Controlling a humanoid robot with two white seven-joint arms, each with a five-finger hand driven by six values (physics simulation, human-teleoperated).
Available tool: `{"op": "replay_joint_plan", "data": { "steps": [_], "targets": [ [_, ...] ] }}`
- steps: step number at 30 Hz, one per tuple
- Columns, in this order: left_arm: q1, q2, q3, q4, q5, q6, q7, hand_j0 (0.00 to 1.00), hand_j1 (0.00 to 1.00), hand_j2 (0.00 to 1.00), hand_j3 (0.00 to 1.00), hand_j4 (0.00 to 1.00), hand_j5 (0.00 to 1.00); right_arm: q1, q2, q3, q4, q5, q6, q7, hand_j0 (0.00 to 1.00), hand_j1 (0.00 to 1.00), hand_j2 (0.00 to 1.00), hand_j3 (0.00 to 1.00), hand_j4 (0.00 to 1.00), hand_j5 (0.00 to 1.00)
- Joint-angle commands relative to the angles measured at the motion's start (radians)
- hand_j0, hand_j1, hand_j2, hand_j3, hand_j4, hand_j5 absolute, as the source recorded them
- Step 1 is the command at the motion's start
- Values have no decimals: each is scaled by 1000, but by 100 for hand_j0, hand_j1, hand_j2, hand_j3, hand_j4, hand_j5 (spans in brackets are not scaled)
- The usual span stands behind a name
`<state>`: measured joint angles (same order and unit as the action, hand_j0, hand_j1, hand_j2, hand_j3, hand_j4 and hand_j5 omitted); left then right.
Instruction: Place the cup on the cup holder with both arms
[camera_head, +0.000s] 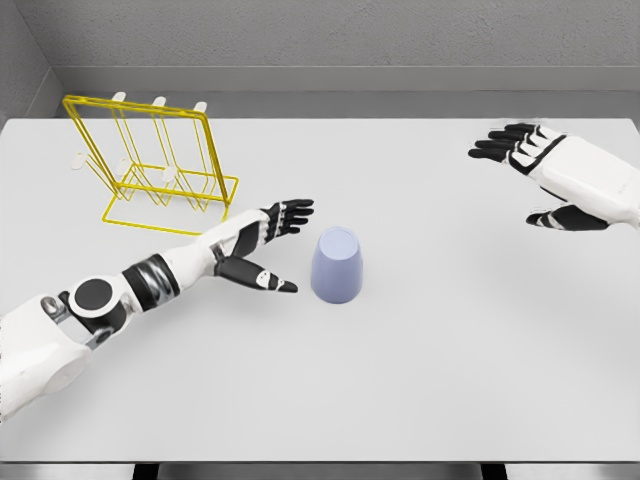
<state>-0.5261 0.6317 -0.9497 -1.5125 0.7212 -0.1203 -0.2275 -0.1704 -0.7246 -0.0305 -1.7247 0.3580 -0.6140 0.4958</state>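
Observation:
A pale blue cup (338, 265) stands upside down near the middle of the white table (420, 380). My left hand (285, 245) is just left of it, fingers spread and thumb pointing toward the cup's base, a small gap between them. It holds nothing. The yellow wire cup holder (150, 160) with white-tipped pegs stands at the back left. My right hand (530, 180) hovers at the far right, fingers spread and holding nothing, well away from the cup.
A grey wall runs behind the table's back edge (320, 118). The table's front edge (320, 462) shows at the bottom. My left forearm (120, 295) lies across the lower left.

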Motion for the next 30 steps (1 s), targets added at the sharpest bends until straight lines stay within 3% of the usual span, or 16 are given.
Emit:
{"op": "replay_joint_plan", "data": {
  "steps": [1, 7, 14, 22, 30],
  "targets": [
    [0, -26, -17, 3, 3, 2, 0, 100, 100, 100, 100, 100, 100, 0, 39, -57, 2, -13, 3, 1, 100, 100, 100, 100, 100, 100],
    [-5, -69, -26, 3, 4, 30, 2, 100, 100, 100, 100, 100, 100, 94, 74, -161, -3, -13, 3, 4, 100, 100, 100, 100, 100, 100],
    [-12, -89, -29, 17, 11, 33, 2, 100, 100, 100, 100, 100, 100, 95, 74, -167, 0, -13, 3, 3, 100, 100, 100, 100, 100, 100],
    [-35, -122, -31, 90, 11, 33, 2, 100, 100, 100, 100, 100, 100, 95, 76, -167, -6, -13, 3, 3, 100, 100, 100, 100, 100, 100],
    [-35, -124, -31, 90, 11, 33, 3, 100, 100, 100, 100, 100, 100, 95, 83, -167, -9, -14, 3, 3, 100, 100, 100, 100, 100, 100]
  ]
}}
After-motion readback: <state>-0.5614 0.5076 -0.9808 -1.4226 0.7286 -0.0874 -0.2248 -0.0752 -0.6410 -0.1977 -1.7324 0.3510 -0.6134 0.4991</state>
